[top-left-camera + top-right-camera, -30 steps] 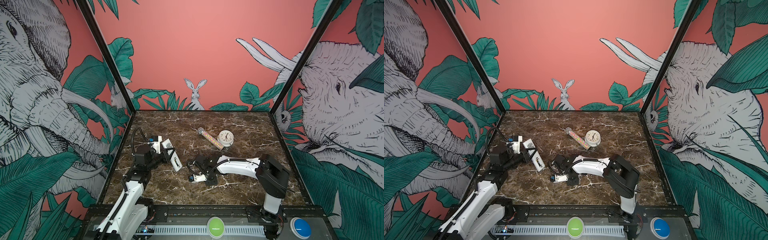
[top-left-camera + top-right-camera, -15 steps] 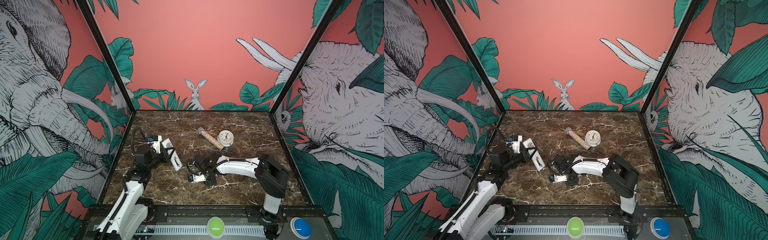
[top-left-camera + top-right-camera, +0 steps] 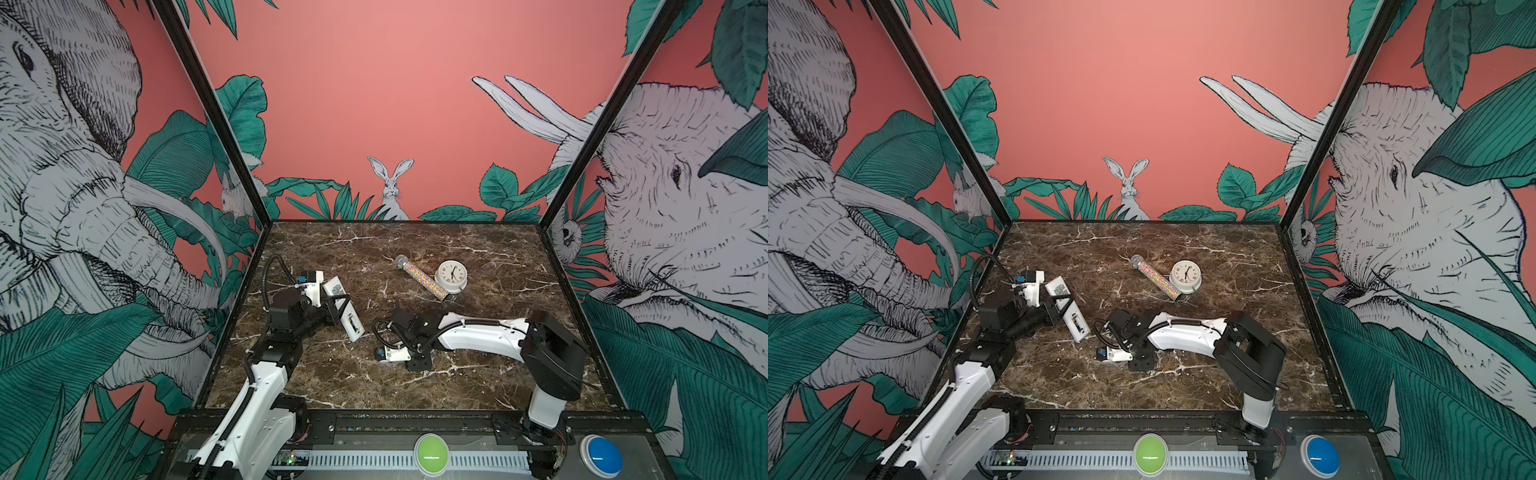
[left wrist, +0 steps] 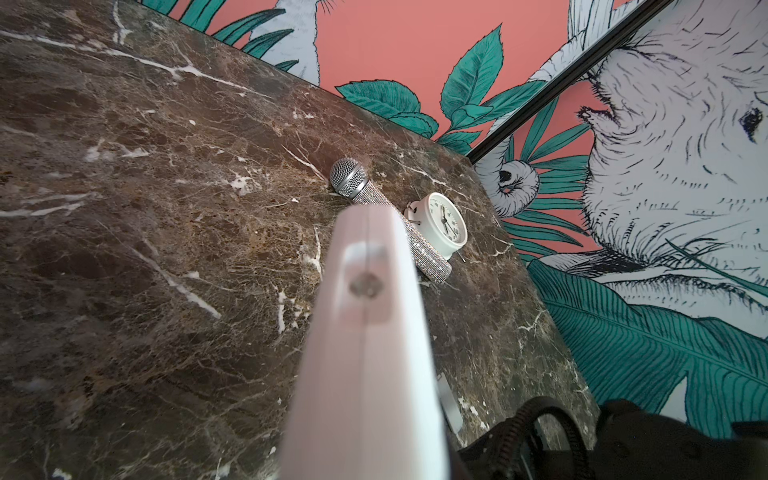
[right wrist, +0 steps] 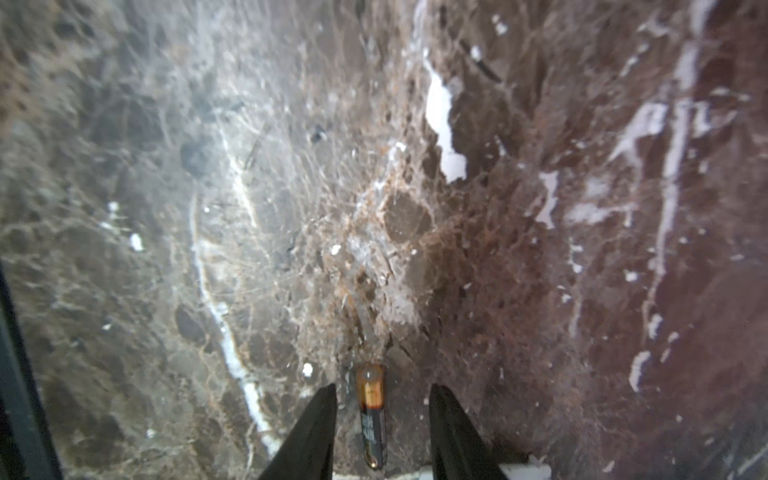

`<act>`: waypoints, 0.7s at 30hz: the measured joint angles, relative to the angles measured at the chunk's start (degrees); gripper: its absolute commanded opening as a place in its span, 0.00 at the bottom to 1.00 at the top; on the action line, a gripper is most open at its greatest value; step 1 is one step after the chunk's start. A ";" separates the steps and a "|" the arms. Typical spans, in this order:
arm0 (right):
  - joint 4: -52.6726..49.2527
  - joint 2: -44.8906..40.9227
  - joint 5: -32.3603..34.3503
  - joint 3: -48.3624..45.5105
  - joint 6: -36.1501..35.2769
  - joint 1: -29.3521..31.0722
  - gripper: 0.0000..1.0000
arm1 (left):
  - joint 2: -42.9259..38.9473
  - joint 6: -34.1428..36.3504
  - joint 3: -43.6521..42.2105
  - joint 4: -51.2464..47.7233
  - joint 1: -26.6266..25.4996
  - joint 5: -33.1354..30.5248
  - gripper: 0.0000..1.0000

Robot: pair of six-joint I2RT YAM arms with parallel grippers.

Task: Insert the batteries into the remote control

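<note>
- Marble table (image 3: 457, 249) bearing one battery (image 5: 372, 415), flat between the half-spread jaws of the right gripper (image 5: 382, 388), touching neither.
- Gold end pointing past the fingertips, long axis along them.
- Remote control (image 3: 353, 326) clamped aslant in left gripper (image 3: 338, 305), seemingly off the table.
- Step: battery pickup; next, squeeze squarely, lift.

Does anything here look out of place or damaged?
One battery lies loose on the marble table between the open jaws of the right gripper, not gripped. The left gripper holds the remote control at a tilt. Nothing looks spilled or broken.
</note>
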 measured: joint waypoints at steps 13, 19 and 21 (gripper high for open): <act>2.62 -19.06 5.77 0.98 49.03 -0.63 0.71 | -1.88 2.21 0.04 -2.58 0.02 -3.37 0.00; -2.45 -19.34 2.75 -0.55 77.81 -3.76 0.74 | -3.48 3.67 0.48 -4.44 0.02 -5.33 0.00; -5.22 -18.45 1.29 -1.22 87.62 -4.83 0.74 | -4.35 4.02 0.55 -4.94 0.02 -5.84 0.00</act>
